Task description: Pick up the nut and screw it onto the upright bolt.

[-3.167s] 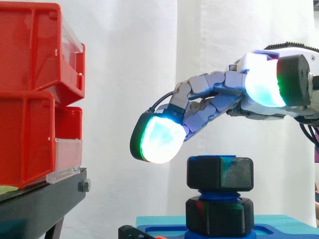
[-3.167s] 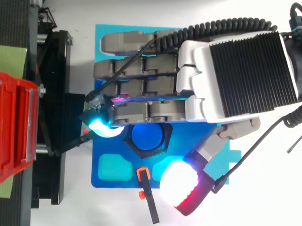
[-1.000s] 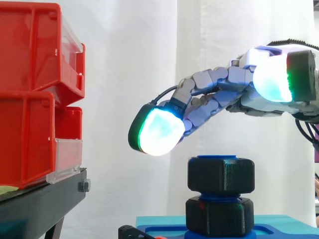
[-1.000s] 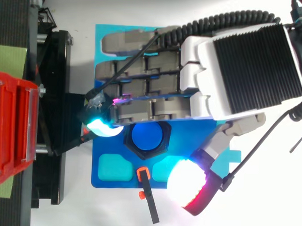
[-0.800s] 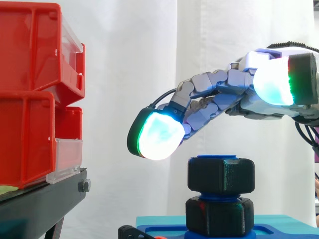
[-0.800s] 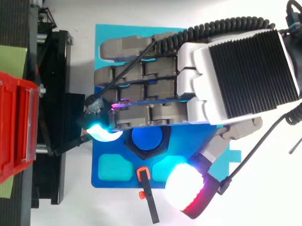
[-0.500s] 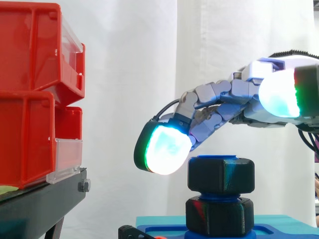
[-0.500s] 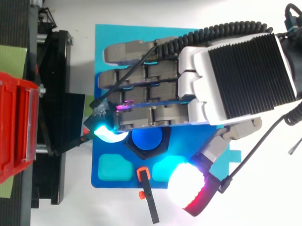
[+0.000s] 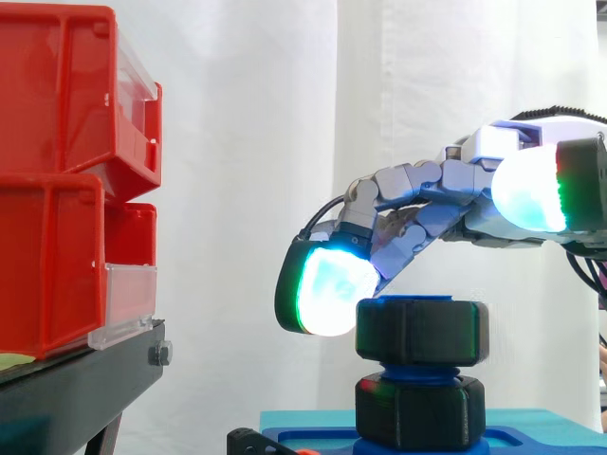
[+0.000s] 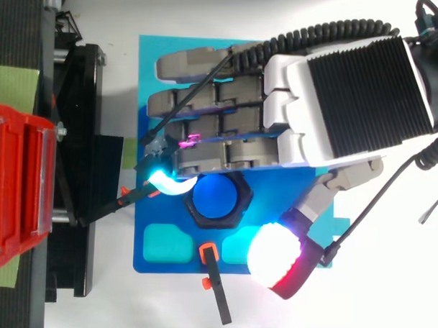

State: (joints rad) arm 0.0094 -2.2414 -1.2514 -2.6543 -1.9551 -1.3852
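Atop the upright blue bolt: the black nut, threaded on above a second black hex block lower on the bolt. Over the bolt: the hand. Arches loosely, grips nothing. Sets one glowing fingertip just beside the nut, on the bolt's side toward the red bins. Holds the thumb pad well apart from the bolt.

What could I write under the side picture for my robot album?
A robot hand hovers over a black nut on the blue bolt, one glowing fingertip beside it.
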